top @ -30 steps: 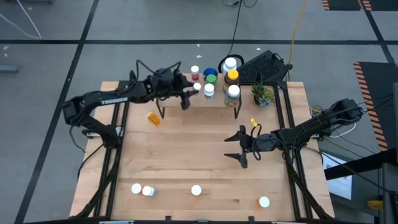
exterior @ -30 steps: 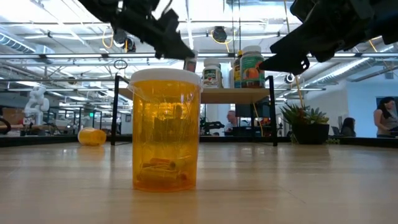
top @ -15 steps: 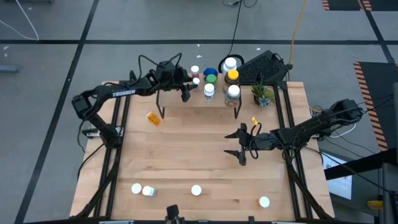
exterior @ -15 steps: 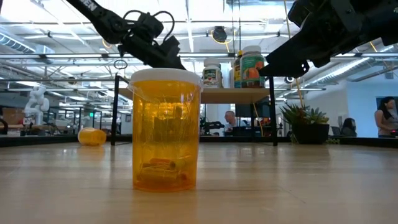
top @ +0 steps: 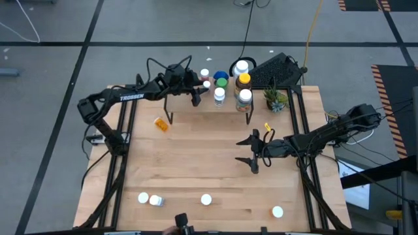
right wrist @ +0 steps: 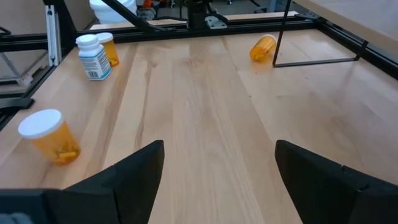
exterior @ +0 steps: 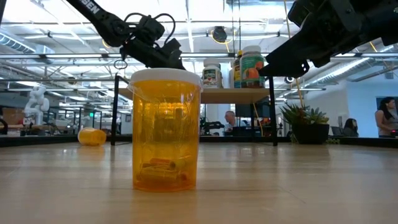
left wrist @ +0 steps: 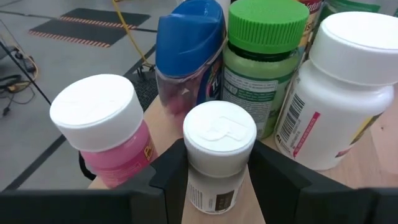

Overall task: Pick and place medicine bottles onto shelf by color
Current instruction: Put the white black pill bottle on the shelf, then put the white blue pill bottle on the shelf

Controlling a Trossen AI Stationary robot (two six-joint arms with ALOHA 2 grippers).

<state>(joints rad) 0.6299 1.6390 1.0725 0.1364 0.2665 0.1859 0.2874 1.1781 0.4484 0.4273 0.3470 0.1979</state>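
Near counter edge, orange bottle [exterior: 165, 129] stands upright, well apart from both claws. Right claw [top: 252, 152] hovers mid-counter, fingers spread, empty. At the far shelf [top: 202, 104], left claw [left wrist: 211, 168] clamps a small white-capped bottle [left wrist: 217, 155], upright, between its fingers, beside pink bottle [left wrist: 106, 130] and green-capped bottle [left wrist: 261, 62].

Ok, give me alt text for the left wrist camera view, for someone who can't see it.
The left gripper holds a small white-capped bottle between its dark fingers at the edge of the wooden shelf. Around it stand a pink bottle, a blue-capped bottle, a green-capped bottle and a large white bottle.
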